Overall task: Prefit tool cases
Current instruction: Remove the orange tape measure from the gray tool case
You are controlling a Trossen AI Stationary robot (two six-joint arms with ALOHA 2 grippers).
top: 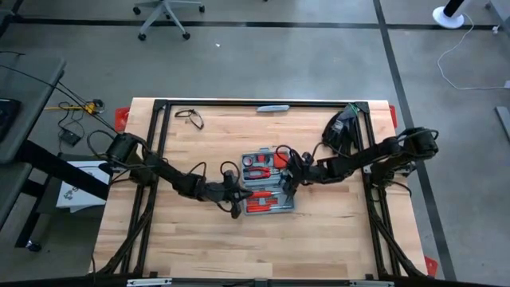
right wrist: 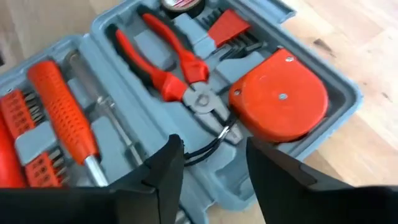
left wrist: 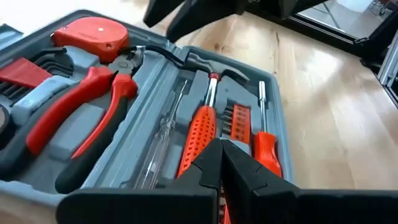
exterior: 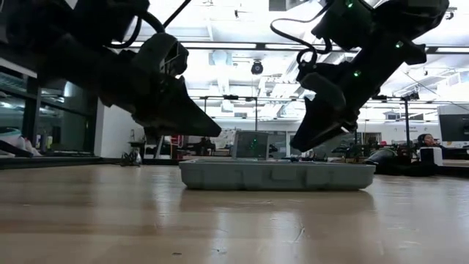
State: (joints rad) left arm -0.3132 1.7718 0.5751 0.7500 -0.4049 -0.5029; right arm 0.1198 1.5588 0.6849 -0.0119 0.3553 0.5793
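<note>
The case lay open and flat near the middle of the table, both halves up and filled with red-handled tools. It looked like stiff moulded plastic, and with a hammer, pliers and a tape measure seated in it, it was probably fairly heavy for its size. The smooth shell would likely slide on the wood if pushed from one side only. The raised rim or the handle tab seemed the safest hold; the loose tools might lift out of their slots if the case were tipped.

The left arm reached in from the table's left edge, stretched low and angled toward the case's near-left corner. The left gripper hovered just over that half, above the hammer and the screwdriver. Its fingers were pressed together, pinching nothing.

The right arm came from the right edge, elbow bent, wrist tipped down over the far half. The right gripper hung above the pliers and tape measure, its fingers spread apart and empty. In the low view both grippers pointed down toward the case from either side, seemingly not quite touching it.
</note>
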